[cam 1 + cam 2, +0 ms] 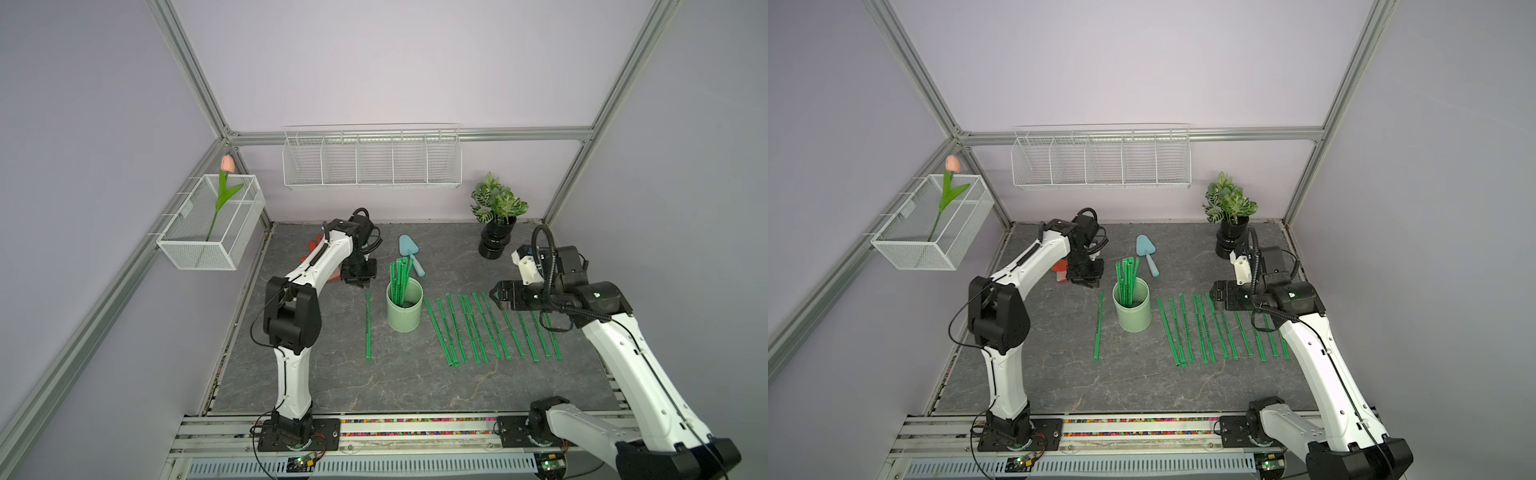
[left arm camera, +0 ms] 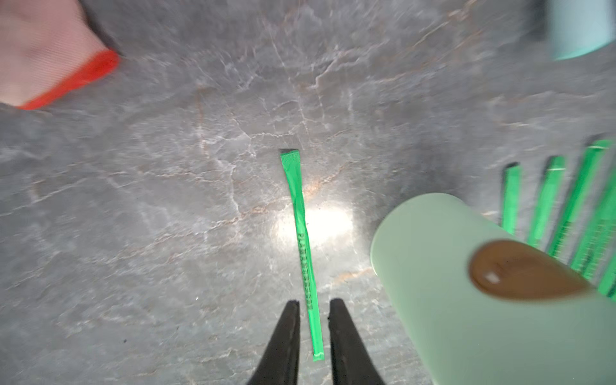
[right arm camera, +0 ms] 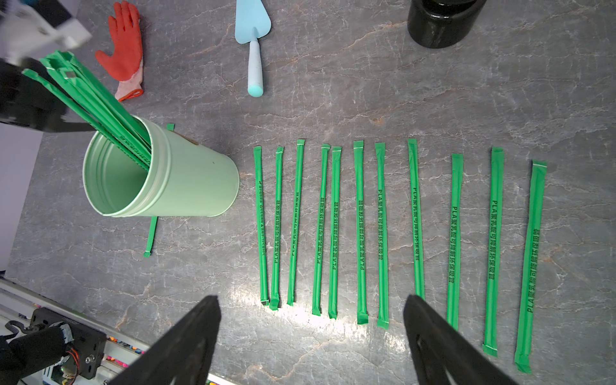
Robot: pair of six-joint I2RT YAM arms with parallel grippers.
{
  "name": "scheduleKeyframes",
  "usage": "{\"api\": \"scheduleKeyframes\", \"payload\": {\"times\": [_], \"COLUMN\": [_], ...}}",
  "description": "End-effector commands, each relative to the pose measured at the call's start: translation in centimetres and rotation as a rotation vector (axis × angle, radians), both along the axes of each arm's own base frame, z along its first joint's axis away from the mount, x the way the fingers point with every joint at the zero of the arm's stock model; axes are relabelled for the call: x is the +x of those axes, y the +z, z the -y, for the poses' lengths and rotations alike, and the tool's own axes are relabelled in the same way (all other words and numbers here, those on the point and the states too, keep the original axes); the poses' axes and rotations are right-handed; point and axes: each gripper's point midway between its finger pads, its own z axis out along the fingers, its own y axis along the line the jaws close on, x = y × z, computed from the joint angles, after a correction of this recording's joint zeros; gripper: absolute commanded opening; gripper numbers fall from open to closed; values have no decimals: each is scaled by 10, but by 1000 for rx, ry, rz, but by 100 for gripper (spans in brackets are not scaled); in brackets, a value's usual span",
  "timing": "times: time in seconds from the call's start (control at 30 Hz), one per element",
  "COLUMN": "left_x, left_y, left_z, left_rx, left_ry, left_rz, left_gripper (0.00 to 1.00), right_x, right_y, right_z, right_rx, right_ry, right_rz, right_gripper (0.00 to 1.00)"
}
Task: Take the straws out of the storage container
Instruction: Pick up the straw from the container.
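The pale mint storage container stands upright mid-table, and several green straws lean out of it toward the back. A single straw lies flat to its left. My left gripper hovers over that straw's far end. In the left wrist view its jaws stand slightly apart, with the straw lying loose on the table between them. Several more straws lie in a row to the right of the container. My right gripper hangs wide open and empty above the row.
A red and white glove lies behind my left arm. A light blue trowel lies behind the container. At the back right stands a black plant pot. White wire baskets hang on the walls.
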Motion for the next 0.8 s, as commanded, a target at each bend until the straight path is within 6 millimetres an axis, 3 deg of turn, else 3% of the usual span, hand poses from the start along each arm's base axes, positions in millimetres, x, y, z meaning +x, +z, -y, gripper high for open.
{"api": "scheduleKeyframes", "payload": {"times": [0.0,0.07,0.2,0.47,0.77], "left_x": [1,-7,-25,-43,-40], "left_y": [72,99,123,111,94], "left_z": [-1,3,8,28,53], "left_rx": [-118,-205,-339,-397,-388], "left_ry": [44,34,28,-57,-106], "left_rz": [235,337,457,502,481], "left_gripper": [22,23,27,38,37], "right_x": [-4,-4,-4,4,5], "right_y": [5,5,6,11,6], "right_z": [-5,-5,-7,-11,-11], "right_rx": [30,34,43,64,64], "right_ry": [9,11,12,14,14], "right_rz": [20,19,15,43,25], "right_gripper": [89,89,89,89,89]}}
